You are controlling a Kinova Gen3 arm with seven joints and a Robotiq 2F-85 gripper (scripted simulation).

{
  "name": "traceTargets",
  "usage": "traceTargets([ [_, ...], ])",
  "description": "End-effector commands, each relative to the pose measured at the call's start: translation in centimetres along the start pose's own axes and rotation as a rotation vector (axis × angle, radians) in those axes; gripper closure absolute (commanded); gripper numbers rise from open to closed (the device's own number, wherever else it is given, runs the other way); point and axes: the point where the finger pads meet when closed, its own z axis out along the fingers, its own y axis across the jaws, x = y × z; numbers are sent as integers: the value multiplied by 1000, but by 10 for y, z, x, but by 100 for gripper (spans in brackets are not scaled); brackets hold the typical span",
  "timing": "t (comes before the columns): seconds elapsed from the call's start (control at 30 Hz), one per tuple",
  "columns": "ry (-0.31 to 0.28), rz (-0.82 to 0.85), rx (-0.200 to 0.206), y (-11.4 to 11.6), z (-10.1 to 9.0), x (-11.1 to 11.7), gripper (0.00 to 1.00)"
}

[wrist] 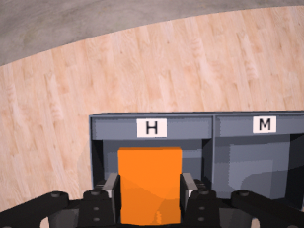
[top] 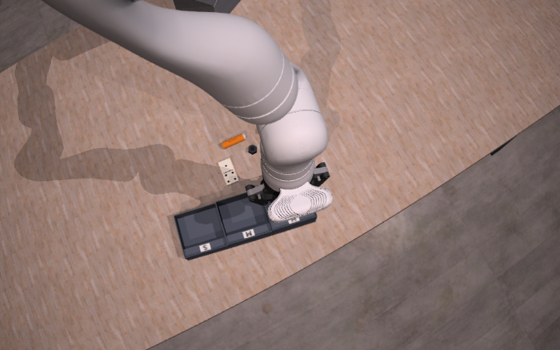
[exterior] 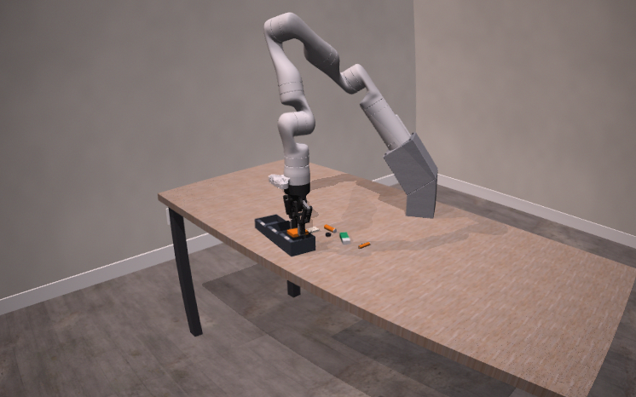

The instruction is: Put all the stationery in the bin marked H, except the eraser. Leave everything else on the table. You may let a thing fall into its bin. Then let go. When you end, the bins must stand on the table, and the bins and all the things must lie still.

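Orange block clamped between fingers, over bin H

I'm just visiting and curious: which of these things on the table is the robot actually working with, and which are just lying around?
In the job: gripper, shut on the orange pad; bin H; possibly the orange tube and small orange stick, too small to identify.
Lying about: domino, black nut, green eraser, bin M, bin S.
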Motion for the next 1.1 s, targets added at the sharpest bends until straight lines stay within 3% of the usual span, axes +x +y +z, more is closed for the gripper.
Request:
traceTargets([
  [0.0, -5, -4, -6, 1, 8, -3, 65],
  [0.5, -5, -4, -6, 1, 33, -3, 65],
  [1.03, -4, -4, -6, 1, 33, -4, 65],
  [1.07, -4, -4, -6, 1, 33, -4, 54],
])
